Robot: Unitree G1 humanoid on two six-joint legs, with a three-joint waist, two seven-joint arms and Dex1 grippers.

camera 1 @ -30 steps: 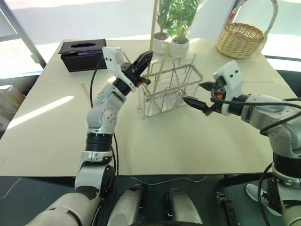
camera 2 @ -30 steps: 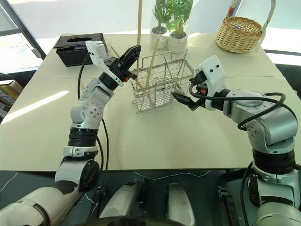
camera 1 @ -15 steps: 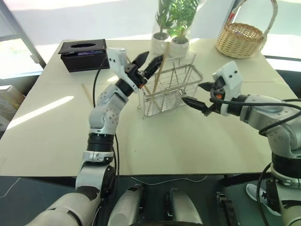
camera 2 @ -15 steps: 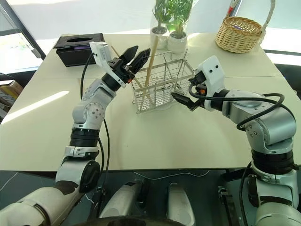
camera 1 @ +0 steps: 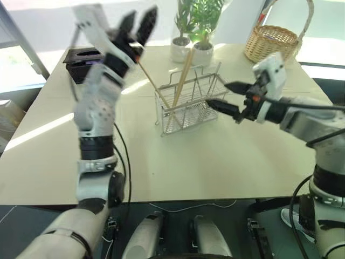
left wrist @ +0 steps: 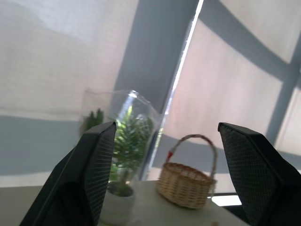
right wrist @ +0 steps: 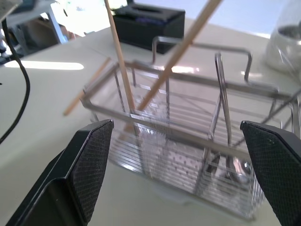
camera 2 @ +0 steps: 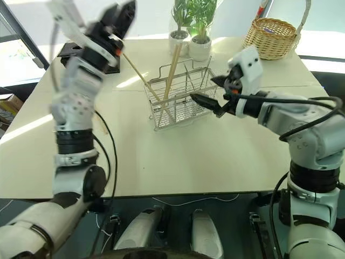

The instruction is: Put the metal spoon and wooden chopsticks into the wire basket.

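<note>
Since the earlier frames, we find the left gripper [camera 1: 139,21] has released the wooden chopsticks [camera 1: 182,75] and lifted up and away to the left; its fingers stand spread and empty. The chopsticks now lean inside the wire basket [camera 1: 188,105] on the table [camera 1: 215,156]. The metal spoon [right wrist: 225,127] stands upright in an end compartment. The right gripper [camera 1: 221,96] hangs wide open just beside the basket's end, grasping nothing. A wicker basket [camera 1: 271,42] sits well apart.
</note>
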